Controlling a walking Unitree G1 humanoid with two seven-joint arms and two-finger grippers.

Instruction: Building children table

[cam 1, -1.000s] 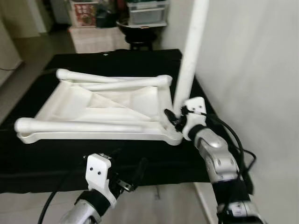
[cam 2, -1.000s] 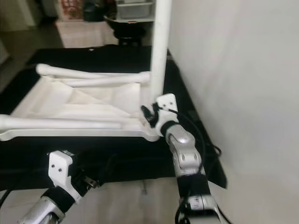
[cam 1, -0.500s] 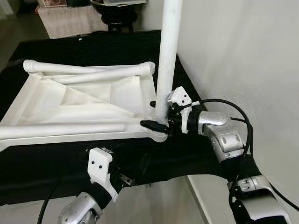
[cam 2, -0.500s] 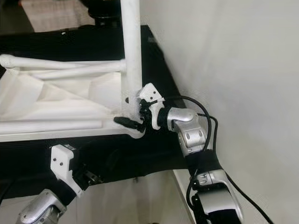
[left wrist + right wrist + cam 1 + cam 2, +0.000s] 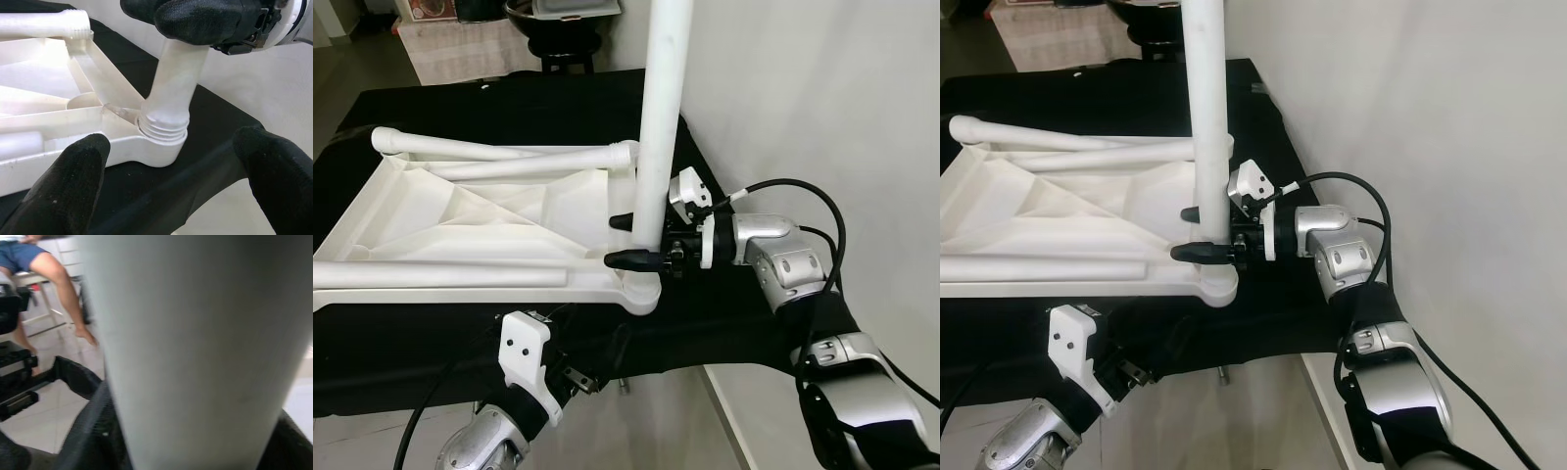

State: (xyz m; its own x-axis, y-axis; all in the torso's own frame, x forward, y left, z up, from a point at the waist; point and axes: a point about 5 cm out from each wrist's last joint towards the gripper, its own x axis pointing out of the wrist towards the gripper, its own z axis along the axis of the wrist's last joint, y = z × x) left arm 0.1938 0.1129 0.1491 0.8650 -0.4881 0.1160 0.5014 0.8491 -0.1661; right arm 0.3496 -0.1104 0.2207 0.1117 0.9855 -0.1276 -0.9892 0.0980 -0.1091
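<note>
Here, the children's table top [image 5: 480,230] is shown lying upside down on a black cloth [image 5: 431,343], left of centre in the left eye view, so that its corner sockets face upward for the legs. One white leg [image 5: 658,117] is held upright at the centre of the frame, its threaded lower end seated in the corner socket [image 5: 164,142] nearest the robot, as seen in the left wrist view. The right gripper [image 5: 633,241] is closed around this leg just above the socket, one black finger in front and one behind; the low grip is judged to steady the leg while it is screwed in. Whether the thread is fully driven home cannot be told, though a few turns seem to remain exposed. The left gripper [image 5: 597,367] is held low at the bottom of the frame, near the cloth's front edge, fingers [image 5: 63,181] spread wide and empty, aimed at the socket. Three further legs [image 5: 509,157] lie across the underside, unfitted.
</note>
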